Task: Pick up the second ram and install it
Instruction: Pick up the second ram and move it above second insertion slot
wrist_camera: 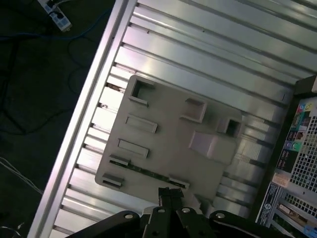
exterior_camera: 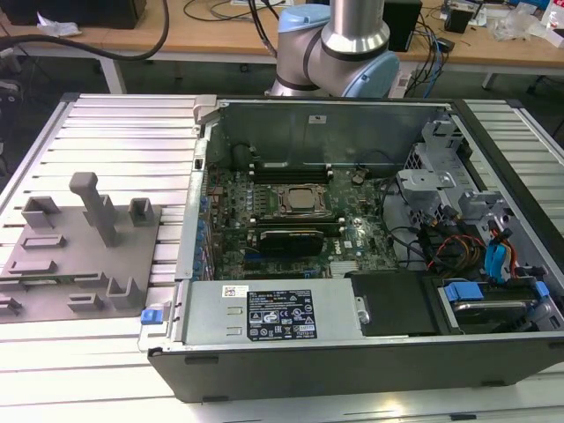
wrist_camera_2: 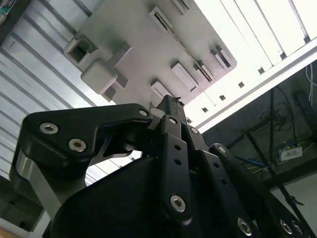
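A thin dark strip, the second ram (wrist_camera: 146,169), lies along one edge of the grey fixture plate (wrist_camera: 168,134) between two small blocks in the first wrist view. My gripper (wrist_camera: 171,191) hangs high above that edge of the plate, its black fingers pressed together with nothing between them. In the second wrist view the gripper (wrist_camera_2: 171,100) shows the same narrow shut tip against the plate (wrist_camera_2: 143,34). In the exterior view the plate (exterior_camera: 79,256) sits on the exterior view's left and the open computer case (exterior_camera: 352,352) on its right, with the CPU socket (exterior_camera: 300,200) mid-board.
A tall grey post (exterior_camera: 95,207) and several grey blocks rise from the fixture plate. The slatted aluminium table (exterior_camera: 115,132) carries plate and case. Cables and drive bays (exterior_camera: 476,238) fill the case's right side. The arm's base (exterior_camera: 339,48) stands behind the case.
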`<state>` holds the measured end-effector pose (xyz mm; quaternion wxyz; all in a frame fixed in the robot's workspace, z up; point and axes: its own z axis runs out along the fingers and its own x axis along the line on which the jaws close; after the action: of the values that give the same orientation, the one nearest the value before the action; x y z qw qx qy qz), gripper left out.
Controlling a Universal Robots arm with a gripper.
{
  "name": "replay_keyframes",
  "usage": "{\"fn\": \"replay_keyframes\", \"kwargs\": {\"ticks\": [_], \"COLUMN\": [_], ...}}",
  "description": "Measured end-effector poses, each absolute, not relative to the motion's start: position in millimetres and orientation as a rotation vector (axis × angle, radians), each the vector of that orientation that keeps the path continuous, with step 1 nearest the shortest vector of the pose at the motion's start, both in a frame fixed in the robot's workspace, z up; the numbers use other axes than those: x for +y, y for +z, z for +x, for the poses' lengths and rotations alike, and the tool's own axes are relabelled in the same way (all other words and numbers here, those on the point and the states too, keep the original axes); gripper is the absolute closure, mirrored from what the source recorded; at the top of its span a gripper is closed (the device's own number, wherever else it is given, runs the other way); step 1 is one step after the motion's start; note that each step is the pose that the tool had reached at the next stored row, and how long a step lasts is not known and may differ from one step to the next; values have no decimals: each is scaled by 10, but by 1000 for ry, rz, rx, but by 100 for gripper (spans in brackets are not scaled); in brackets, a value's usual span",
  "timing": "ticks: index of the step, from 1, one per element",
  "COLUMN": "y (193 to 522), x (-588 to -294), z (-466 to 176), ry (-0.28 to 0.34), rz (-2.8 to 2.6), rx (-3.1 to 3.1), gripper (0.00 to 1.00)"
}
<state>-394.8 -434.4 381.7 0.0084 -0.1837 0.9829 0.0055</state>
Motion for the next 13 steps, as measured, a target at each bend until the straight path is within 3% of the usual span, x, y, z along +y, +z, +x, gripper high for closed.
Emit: {"fn": "replay_keyframes", "kwargs": {"ticks": [13], "y": [3817], "x": [-4344], "z": [-3948], "ry": [20], "rz": [-955], "rx": [2977], "gripper": [89]}}
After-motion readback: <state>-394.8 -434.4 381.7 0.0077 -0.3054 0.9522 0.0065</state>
